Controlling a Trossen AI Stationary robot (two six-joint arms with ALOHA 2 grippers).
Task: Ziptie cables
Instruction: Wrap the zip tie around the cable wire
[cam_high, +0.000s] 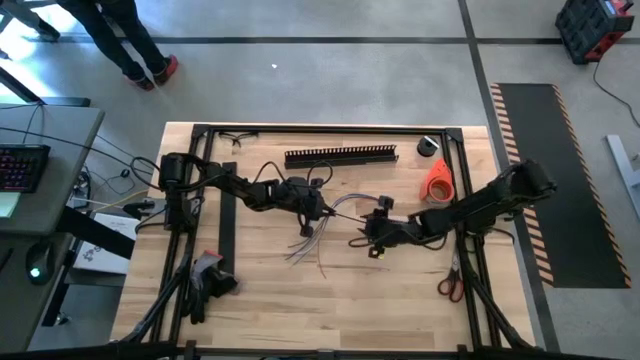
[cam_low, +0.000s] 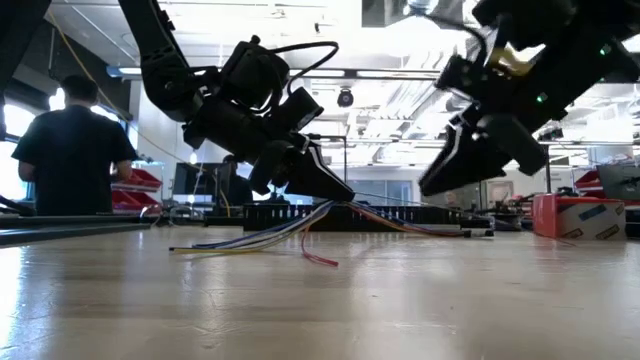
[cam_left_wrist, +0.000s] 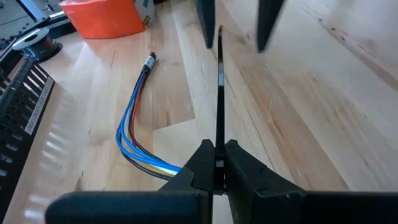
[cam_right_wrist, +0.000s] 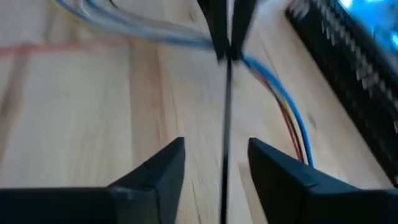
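The cables (cam_high: 310, 240) are a loose bunch of thin blue, white, yellow and red wires lying on the table's middle (cam_low: 260, 235). In the left wrist view they (cam_left_wrist: 134, 134) run under my left gripper (cam_left_wrist: 217, 158), which is shut on a thin black strand (cam_left_wrist: 219, 93). Whether that gripper touches the cables I cannot tell. My left gripper (cam_high: 322, 211) reaches in from the table's left. My right gripper (cam_right_wrist: 217, 155) comes from the right (cam_high: 365, 232). It is open, one finger on either side of the strand's free end (cam_right_wrist: 227, 124) with a gap on both sides. My left gripper pinches the thin black strand near one end (cam_left_wrist: 219, 142) between its two fingertips. The fingers slant down from the table's left and lie along the strand. The strand sticks straight out past them toward my right gripper, clear of the table.
A long black slotted strip (cam_high: 340, 155) lies toward the far edge, with an orange roll (cam_high: 437, 180) and a small black roll (cam_high: 428, 146) to its right. Red-handled scissors (cam_high: 450, 285) lie near the right edge. A black frame (cam_high: 330, 128) rims the table. A person (cam_low: 65, 150) stands beyond it.
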